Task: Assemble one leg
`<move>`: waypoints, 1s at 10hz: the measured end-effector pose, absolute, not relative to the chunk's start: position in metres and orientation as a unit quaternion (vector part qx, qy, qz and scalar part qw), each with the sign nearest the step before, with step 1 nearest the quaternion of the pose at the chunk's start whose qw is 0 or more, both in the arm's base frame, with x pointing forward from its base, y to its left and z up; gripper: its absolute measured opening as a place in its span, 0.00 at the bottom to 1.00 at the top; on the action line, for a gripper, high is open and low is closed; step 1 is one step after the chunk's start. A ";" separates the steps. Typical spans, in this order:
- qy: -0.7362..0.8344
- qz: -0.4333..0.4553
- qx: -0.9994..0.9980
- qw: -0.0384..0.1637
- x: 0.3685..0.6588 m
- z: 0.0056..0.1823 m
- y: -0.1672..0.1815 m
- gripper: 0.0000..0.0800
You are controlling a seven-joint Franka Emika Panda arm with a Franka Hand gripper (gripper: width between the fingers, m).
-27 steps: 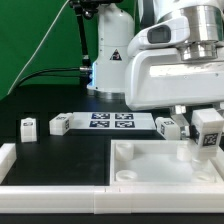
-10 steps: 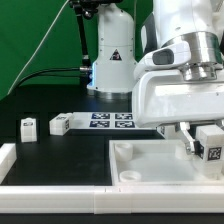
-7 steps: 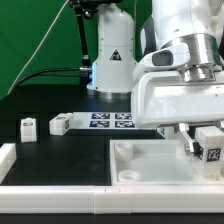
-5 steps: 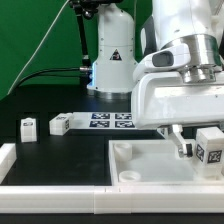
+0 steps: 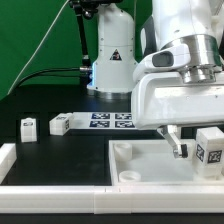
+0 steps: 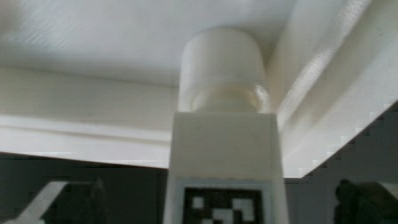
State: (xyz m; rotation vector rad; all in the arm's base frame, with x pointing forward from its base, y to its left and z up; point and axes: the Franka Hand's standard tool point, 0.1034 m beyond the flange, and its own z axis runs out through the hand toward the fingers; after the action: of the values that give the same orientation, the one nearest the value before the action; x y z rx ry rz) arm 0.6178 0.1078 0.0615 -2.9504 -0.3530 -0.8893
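Observation:
My gripper (image 5: 197, 143) is open around a leg (image 5: 210, 148), a stubby white peg-block with a black-and-white tag, at the exterior view's right. The leg rests on the right part of the large white tabletop (image 5: 140, 165). In the wrist view the leg (image 6: 226, 120) stands out from between my dark fingertips (image 6: 363, 196), its round peg end close to an inner corner of the tabletop (image 6: 89, 40). Two more legs (image 5: 28, 126) (image 5: 59, 124) lie on the black table at the exterior view's left.
The marker board (image 5: 110, 121) lies behind the tabletop. A white rail (image 5: 50, 177) runs along the front edge, with a raised end (image 5: 7, 154) at the exterior view's left. The robot base (image 5: 112, 55) stands at the back.
My gripper has carried the leg down. In the last second it shifted only slightly.

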 end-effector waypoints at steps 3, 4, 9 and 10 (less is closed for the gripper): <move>-0.115 -0.279 -0.953 0.020 0.624 0.089 0.105 0.81; -0.116 -0.275 -0.954 0.018 0.627 0.097 0.099 0.81; -0.118 -0.163 -0.979 0.032 0.618 0.088 0.105 0.81; -0.115 -0.132 -0.984 0.036 0.624 0.092 0.108 0.81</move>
State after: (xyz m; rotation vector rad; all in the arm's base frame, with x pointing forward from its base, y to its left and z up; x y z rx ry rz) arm 0.6236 0.1082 0.0920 -3.0211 -0.3543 -0.4057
